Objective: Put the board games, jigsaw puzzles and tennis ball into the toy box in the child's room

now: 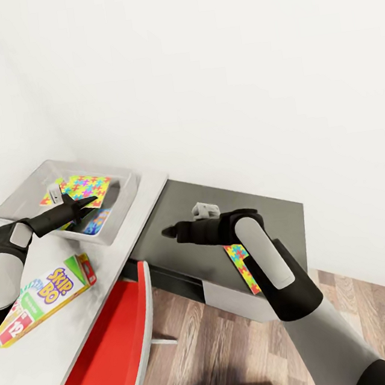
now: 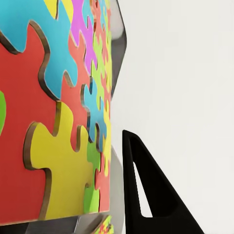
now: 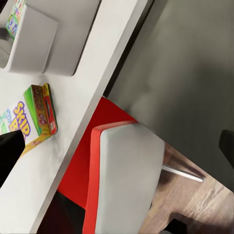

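The toy box holds 1 jigsaw puzzle, tilted, under the left gripper; jaw spread I cannot tell. Nudging could tip it back out.

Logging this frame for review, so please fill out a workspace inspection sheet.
Surface: table, light grey top, dark grey corner.
Job's things: jigsaw puzzle in toy box; second puzzle on dark corner, partly under right arm; Skip-Bo game box on light top.
Clutter: nothing seen.
Grippers: left gripper over toy box; right gripper over dark corner; open or shut unclear.
Cables: nothing seen.
Surroundings: red chair, wood floor, white wall.
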Motion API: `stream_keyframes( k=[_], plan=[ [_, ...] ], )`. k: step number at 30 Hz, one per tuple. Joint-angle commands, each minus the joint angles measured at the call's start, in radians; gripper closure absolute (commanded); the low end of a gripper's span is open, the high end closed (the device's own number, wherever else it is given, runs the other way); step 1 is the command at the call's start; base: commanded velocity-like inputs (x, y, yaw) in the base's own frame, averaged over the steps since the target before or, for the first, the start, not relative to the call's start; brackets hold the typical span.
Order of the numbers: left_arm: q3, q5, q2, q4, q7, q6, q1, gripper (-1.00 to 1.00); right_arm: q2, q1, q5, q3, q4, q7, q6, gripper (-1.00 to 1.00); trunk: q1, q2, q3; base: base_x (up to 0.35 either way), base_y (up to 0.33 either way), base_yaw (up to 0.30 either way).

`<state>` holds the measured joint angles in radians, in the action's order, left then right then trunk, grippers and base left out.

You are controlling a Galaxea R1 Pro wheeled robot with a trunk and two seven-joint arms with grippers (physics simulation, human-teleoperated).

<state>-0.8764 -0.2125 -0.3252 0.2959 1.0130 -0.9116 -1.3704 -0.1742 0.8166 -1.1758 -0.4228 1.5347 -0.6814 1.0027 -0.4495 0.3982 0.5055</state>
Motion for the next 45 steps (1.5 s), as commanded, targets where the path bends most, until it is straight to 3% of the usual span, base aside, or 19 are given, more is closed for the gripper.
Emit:
stream_keyframes(
  k=[1, 25, 26, 45],
  plan=[
    [-0.007, -0.010, 0.000, 0.000, 0.007, -0.004, -0.001, 1.00, 0.000, 0.001, -0.009, -0.001, 0.001, -0.010, 0.002, -1.00, -0.001, 0.002, 0.003, 0.000, 0.000, 0.000],
    [-0.006, -0.010, -0.009, 0.000, 0.008, 0.042, -0.001, 1.00, 0.000, -0.002, -0.010, -0.007, 0.002, -0.010, 0.004, -1.00, -0.001, 0.002, 0.009, 0.000, 0.000, 0.000],
    [-0.006, -0.010, -0.009, 0.000, 0.008, 0.042, -0.001, -1.00, 0.000, -0.002, -0.010, -0.007, 0.002, -0.010, 0.004, -1.00, -0.001, 0.002, 0.009, 0.000, 0.000, 0.000],
    [-0.007, -0.010, -0.010, 0.004, 0.034, 0.042, -0.001, -1.00, 0.000, -0.003, -0.009, -0.017, 0.002, -0.010, 0.003, -1.00, -0.001, 0.002, 0.009, 0.000, 0.000, 0.000]
  ],
)
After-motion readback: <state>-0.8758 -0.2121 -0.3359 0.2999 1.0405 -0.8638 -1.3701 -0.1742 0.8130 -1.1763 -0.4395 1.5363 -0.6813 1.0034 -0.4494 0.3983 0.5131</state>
